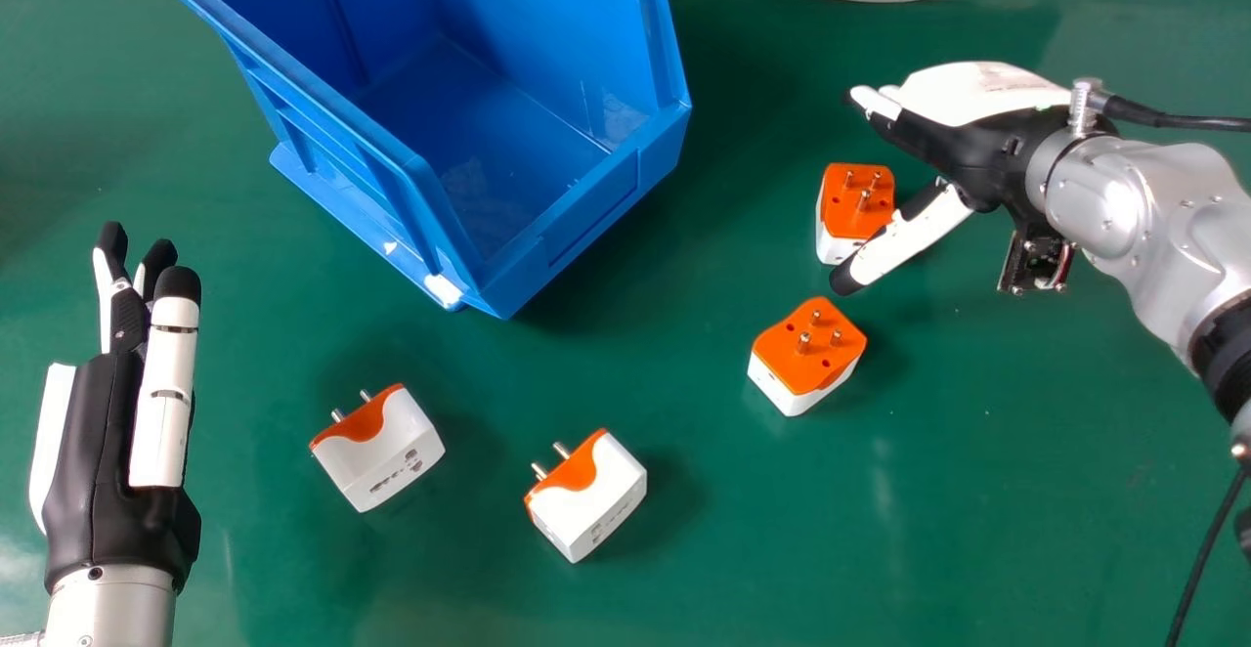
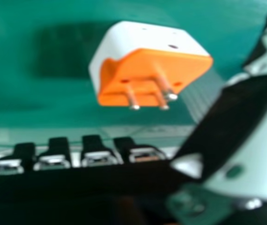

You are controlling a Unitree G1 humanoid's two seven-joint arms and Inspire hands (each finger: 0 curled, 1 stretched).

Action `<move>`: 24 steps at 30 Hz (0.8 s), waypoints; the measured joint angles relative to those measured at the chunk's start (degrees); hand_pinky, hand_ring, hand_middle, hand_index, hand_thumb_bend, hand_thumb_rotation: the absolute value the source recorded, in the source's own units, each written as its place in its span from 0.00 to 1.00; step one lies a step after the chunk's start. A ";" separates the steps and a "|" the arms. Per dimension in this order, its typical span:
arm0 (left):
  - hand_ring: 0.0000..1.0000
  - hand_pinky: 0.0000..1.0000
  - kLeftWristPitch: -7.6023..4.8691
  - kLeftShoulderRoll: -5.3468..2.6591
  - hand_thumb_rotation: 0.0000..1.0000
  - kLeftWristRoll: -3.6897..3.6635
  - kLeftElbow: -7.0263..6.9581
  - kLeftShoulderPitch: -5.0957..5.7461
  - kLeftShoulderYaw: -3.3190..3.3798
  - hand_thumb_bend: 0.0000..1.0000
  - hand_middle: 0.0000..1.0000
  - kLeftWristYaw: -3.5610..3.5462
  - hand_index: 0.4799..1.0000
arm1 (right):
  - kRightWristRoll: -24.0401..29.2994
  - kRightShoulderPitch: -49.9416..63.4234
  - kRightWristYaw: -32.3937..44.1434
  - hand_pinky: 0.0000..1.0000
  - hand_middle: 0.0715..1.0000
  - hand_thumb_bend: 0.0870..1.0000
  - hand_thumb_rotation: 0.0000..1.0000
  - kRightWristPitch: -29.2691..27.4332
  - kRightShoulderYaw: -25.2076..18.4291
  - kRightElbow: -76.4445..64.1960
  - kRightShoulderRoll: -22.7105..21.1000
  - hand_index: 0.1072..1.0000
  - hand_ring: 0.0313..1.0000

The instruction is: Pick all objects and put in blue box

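Blue, open-topped plastic box (image 1: 591, 222) sits toward eleven o'clock from the head view's centre. Your right hand (image 1: 987, 153), at two o'clock, has its fingers released, holding nothing. A white-and-orange, blocky plastic plug adapter (image 1: 848, 199) stands near it on the green desk (image 1: 977, 491), pins up; your thumb partly screens it. A second adapter (image 1: 801, 349) stands just beyond the thumb tip, between three and four o'clock. Two more (image 1: 596, 500) (image 1: 381, 452) lie at six and eight o'clock, pins sideways. Your left hand (image 1: 88, 452) is at nine o'clock, fingers straight.
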 measured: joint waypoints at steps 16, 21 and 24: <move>1.00 1.00 2.22 0.00 0.93 0.06 -1.86 0.40 -0.15 0.41 1.00 0.01 1.00 | -2.56 -2.49 0.42 0.96 1.00 0.72 0.57 3.62 3.29 2.57 1.96 1.00 1.00; 1.00 1.00 2.71 -0.01 0.93 0.05 -2.26 0.45 -0.15 0.41 1.00 0.01 1.00 | -3.66 -3.30 0.39 0.96 1.00 0.71 0.56 3.71 4.19 3.19 2.09 0.99 1.00; 1.00 1.00 2.71 -0.01 0.93 0.06 -2.42 0.54 -0.15 0.41 1.00 0.00 1.00 | -4.49 -3.87 0.39 0.96 1.00 0.70 0.56 3.70 4.83 3.91 2.18 0.99 1.00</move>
